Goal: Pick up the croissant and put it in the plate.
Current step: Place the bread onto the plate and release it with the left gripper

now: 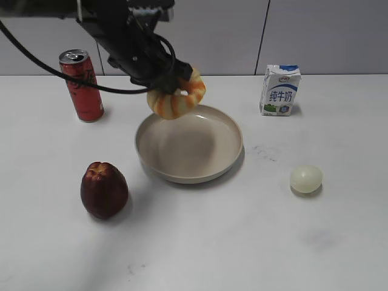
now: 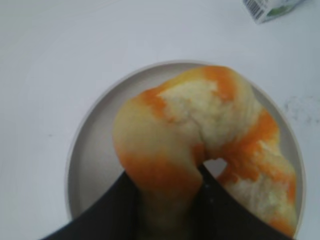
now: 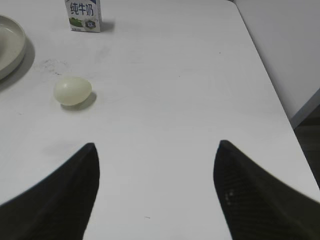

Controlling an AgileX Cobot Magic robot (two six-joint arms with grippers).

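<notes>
My left gripper [image 1: 165, 85] is shut on the croissant [image 1: 177, 95], a tan ring with orange-brown stripes, and holds it in the air over the far left rim of the beige plate [image 1: 227, 159]. In the left wrist view the croissant [image 2: 200, 145] fills the middle, pinched between my dark fingers [image 2: 167, 192], with the plate [image 2: 90, 165] right below it. My right gripper [image 3: 156, 150] is open and empty above bare table at the right; it does not show in the exterior view.
A red soda can [image 1: 82, 85] stands at the back left. A dark red apple [image 1: 103, 189] sits front left of the plate. A small milk carton [image 1: 280, 90] stands back right, and a pale yellowish ball [image 1: 306, 179] lies right of the plate. The table's right edge [image 3: 280, 95] shows in the right wrist view.
</notes>
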